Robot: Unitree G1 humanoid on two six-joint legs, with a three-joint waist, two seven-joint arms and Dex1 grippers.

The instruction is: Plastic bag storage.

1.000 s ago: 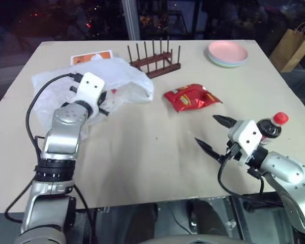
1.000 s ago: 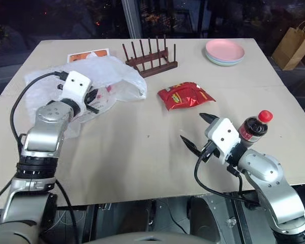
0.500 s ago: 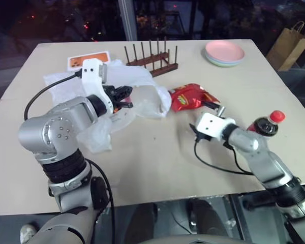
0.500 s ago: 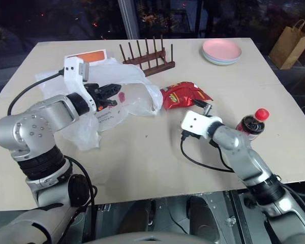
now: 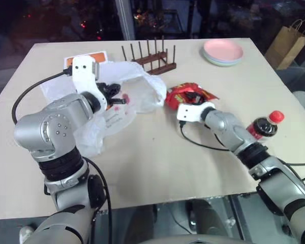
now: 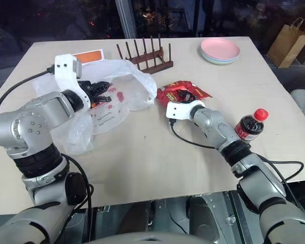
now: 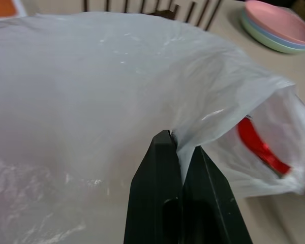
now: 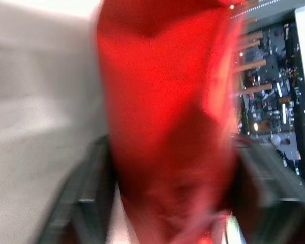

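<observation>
The plastic bag [image 5: 142,86] is a big translucent white film with red print, lying crumpled on the left half of the table. My left gripper [image 5: 123,96] is shut on a fold at the bag's rim and holds it a little off the table; the left wrist view shows the black fingertips [image 7: 165,152] pinching the film [image 7: 91,76]. The bag's mouth gapes toward the red snack packet [image 5: 206,93] just to its right. My right gripper [image 5: 193,95] reaches level onto that packet's near end. In the right wrist view the packet [image 8: 157,76] sits between the two still closing fingers.
A brown wooden dish rack [image 5: 148,55] stands just behind the bag. An orange and white card [image 5: 86,58] lies at the back left, pink and green plates [image 5: 223,52] at the back right. A red-capped cola bottle [image 5: 264,126] stands right of my right forearm. A brown paper bag [image 5: 286,43] stands beyond the table.
My right arm swung from the table's front right up to the snack packet, and its wide-open jaws narrowed onto it. My left gripper rolled and lifted the bag's rim a little.
</observation>
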